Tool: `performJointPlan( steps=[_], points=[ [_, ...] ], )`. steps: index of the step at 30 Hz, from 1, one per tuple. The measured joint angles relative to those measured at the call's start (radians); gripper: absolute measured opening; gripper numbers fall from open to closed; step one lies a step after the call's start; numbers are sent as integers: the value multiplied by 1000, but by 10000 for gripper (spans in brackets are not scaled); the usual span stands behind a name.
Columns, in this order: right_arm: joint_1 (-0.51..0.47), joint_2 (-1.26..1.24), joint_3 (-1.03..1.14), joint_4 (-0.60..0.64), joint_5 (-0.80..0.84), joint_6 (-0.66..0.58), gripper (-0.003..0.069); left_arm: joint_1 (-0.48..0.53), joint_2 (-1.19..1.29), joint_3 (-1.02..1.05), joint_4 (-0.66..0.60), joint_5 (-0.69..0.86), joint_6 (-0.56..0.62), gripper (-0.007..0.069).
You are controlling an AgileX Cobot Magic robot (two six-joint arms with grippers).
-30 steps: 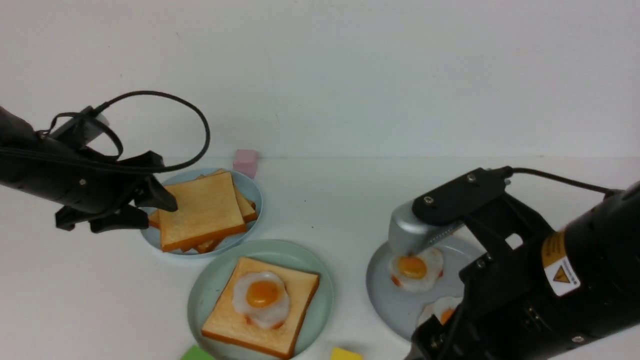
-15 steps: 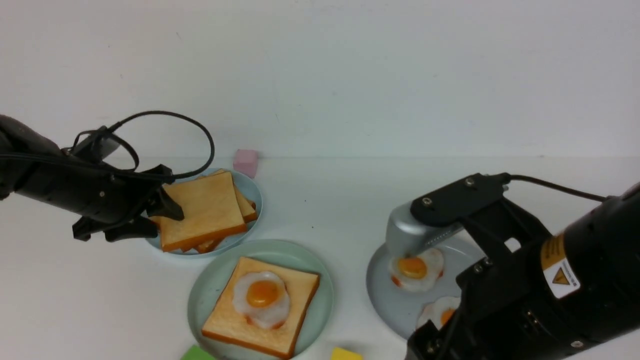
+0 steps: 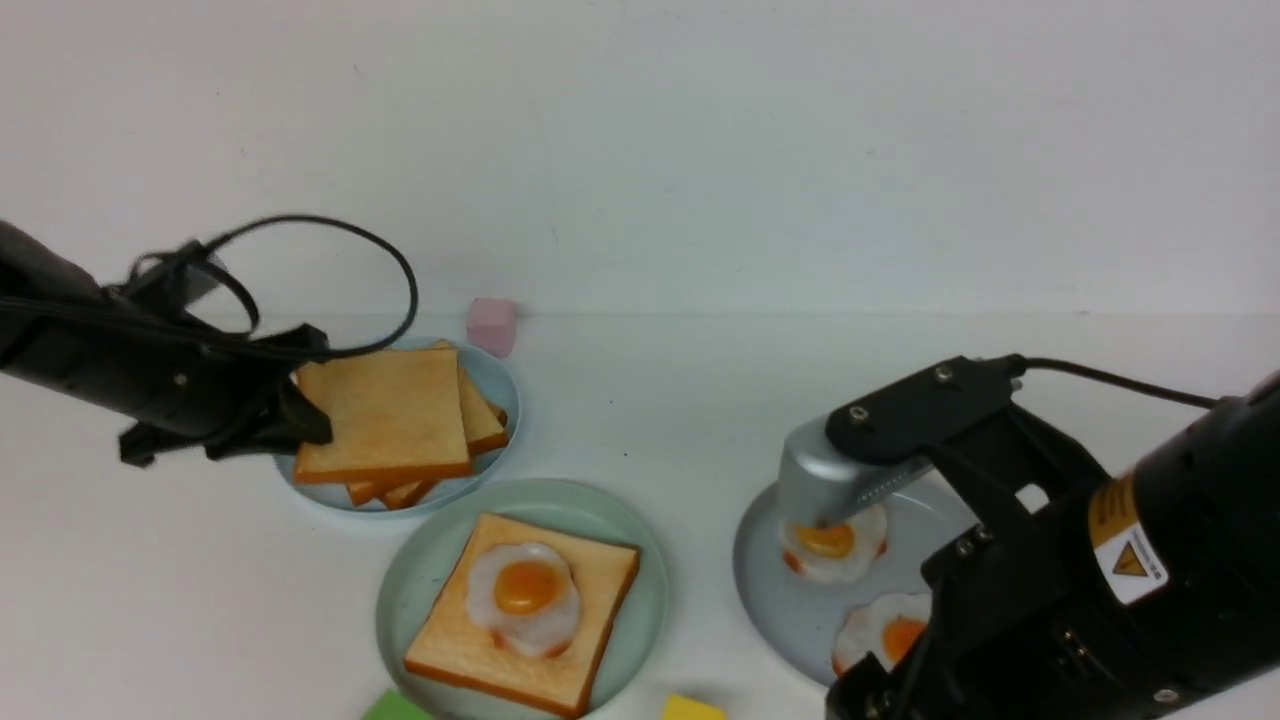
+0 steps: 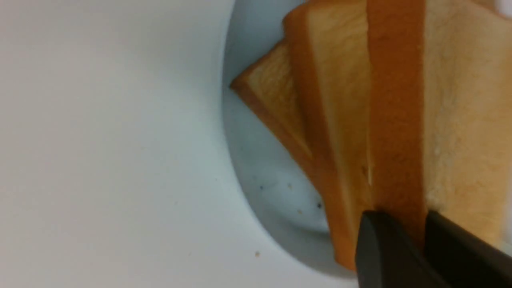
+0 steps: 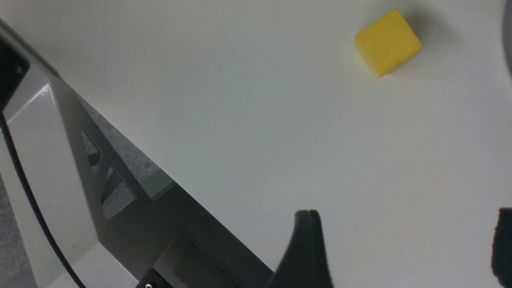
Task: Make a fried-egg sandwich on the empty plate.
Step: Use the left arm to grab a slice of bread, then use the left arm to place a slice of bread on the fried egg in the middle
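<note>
White table (image 3: 160, 600) under even light, with a pale plain wall (image 3: 700, 150) behind it. At the near edge of the front view, a green block (image 3: 395, 708) and a yellow block (image 3: 692, 709) are cut off by the frame. The right arm (image 3: 1050, 580) leans in from the right, its tip out of frame, and partly covers the grey-blue plate (image 3: 790, 620). One fried egg (image 3: 885, 628) on that plate is partly hidden by the arm; the other (image 3: 833, 545) lies partly behind the silver camera housing. The right wrist view supplies what the front view lacks: the right gripper (image 5: 404, 216) stands wide, and the yellow block shows whole.

Farther in, the mint-green plate (image 3: 630, 600) bears the lower toast slice (image 3: 455, 640), with the sandwich egg (image 3: 525, 590) on top.

Beyond, the left arm (image 3: 130, 370) reaches in from the left, slanting down. Its gripper (image 3: 315, 435) is narrow, closed on the edge of the upper toast slice (image 3: 390, 415), over the light-blue plate (image 3: 505, 390). The left wrist view shows the pinched crust, blurred; other toast slices (image 3: 480, 420) lie beneath, partly hidden. Behind that plate sits a pink block (image 3: 490, 325).
</note>
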State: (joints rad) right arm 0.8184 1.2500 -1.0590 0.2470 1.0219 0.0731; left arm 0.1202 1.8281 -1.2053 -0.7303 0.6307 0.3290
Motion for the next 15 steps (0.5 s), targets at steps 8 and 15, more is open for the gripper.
performJointPlan(
  steps=[8, 15],
  points=[
    [0, 0, 0, 0, 8, 0, 586, -35, -204, 139, -103, 37, 355, 78],
    [0, 0, 0, 0, 20, 0, 586, -125, -210, 328, -257, 92, 541, 78]
  ],
)
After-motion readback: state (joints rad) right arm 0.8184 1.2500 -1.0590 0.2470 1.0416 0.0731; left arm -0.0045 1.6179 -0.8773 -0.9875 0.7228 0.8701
